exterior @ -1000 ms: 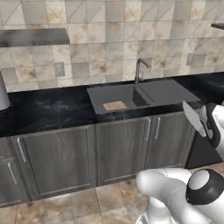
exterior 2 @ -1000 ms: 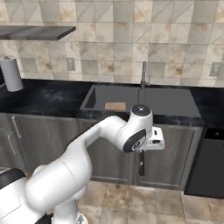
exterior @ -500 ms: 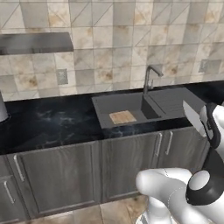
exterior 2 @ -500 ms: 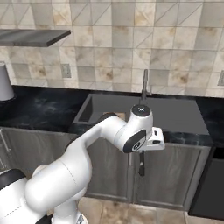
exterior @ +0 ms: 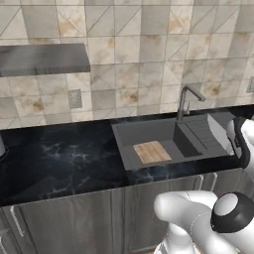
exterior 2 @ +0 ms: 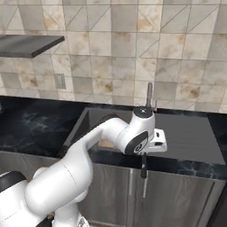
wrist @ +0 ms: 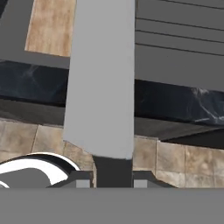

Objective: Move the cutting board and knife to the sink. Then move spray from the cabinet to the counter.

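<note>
Arm raised, pincer clamped on the knife.
Pincer fingers pinch the dark handle of the knife; the arm reaches forward, elbow bent, wrist turned down.

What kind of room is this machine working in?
A kitchen, it seems: a sink with a faucet set in a black counter, a cutting board lying in the basin, and a tiled wall behind.
</note>
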Controlling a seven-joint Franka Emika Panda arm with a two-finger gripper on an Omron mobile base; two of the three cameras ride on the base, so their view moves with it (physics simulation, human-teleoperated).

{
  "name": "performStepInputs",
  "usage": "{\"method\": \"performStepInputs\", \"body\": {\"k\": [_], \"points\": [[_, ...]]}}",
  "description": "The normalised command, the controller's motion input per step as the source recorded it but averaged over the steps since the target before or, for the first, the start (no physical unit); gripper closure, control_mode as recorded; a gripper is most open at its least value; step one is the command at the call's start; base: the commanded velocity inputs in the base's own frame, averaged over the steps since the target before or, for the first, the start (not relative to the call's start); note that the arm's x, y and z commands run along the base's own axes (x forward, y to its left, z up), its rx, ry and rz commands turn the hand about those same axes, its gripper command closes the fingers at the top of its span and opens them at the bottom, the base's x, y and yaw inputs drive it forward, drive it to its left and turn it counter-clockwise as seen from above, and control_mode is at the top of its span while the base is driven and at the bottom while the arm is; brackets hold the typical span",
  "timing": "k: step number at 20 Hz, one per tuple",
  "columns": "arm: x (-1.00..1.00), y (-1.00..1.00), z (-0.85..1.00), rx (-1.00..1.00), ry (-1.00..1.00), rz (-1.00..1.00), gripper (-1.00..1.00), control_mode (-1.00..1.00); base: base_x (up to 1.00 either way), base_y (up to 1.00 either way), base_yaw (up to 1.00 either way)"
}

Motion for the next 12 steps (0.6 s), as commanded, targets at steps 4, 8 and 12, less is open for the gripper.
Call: {"method": "performStepInputs", "body": {"k": [4,8,12], "points": [[0.0,0.0,0.0,0.0,0.0,0.0,1.0,1.0,0.68,-0.16,0.06],[0.0,0.0,0.0,0.0,0.0,0.0,1.0,1.0,0.63,-0.15,0.06],[0.0,0.0,0.0,0.0,0.0,0.0,1.0,1.0,0.52,-0.11,0.04]]}}
